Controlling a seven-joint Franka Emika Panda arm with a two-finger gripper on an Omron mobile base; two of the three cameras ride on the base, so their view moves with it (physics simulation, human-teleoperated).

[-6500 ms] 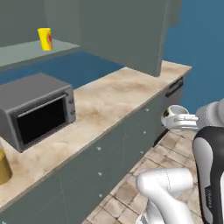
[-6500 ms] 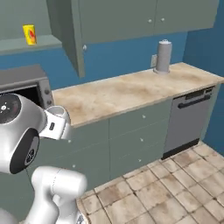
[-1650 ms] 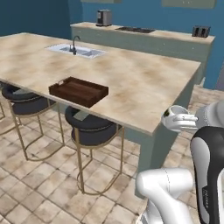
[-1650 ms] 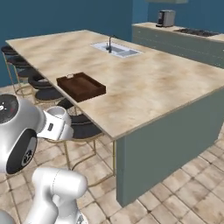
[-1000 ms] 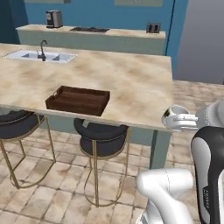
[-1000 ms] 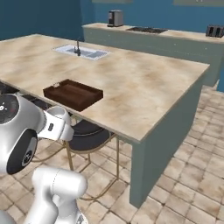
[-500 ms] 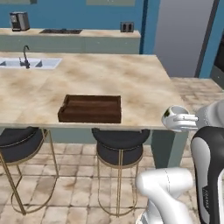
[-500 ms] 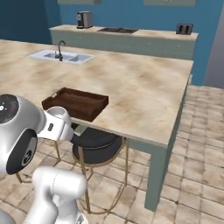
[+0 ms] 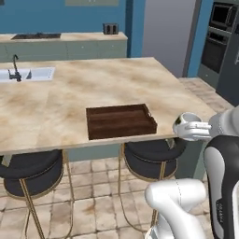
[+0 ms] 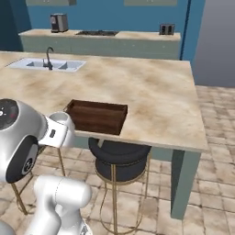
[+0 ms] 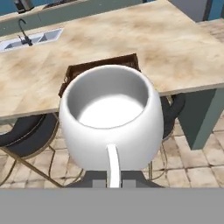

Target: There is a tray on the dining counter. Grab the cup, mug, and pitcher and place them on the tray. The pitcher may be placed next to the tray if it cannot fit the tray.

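Observation:
My gripper [image 9: 192, 131] is shut on the handle of the white mug [image 9: 185, 123], which it holds upright in front of the arm, off the dining counter's [image 9: 56, 102] front edge. In the hand view the mug [image 11: 111, 118] is close up, with the gripper [image 11: 113, 176] clamped on its handle at the bottom. The dark brown tray [image 9: 120, 121] lies empty at the counter's front edge, left of and a little beyond the mug. From the right base view the mug [image 10: 62, 120] sits just left of the tray [image 10: 97, 115]. The cup and the pitcher are out of view.
A white sink [image 9: 25, 74] with a tap is set into the counter at the far left. Black round stools [image 9: 149, 156] on thin gold legs stand under the front edge below the tray. A back counter holds a toaster [image 9: 110, 29] and a coffee machine [image 10: 58, 21].
The base has driven and turned, so the whole scene has shifted: the tray and the counter's front edge now lie nearer and more centred. The mug stays held in the shut gripper.

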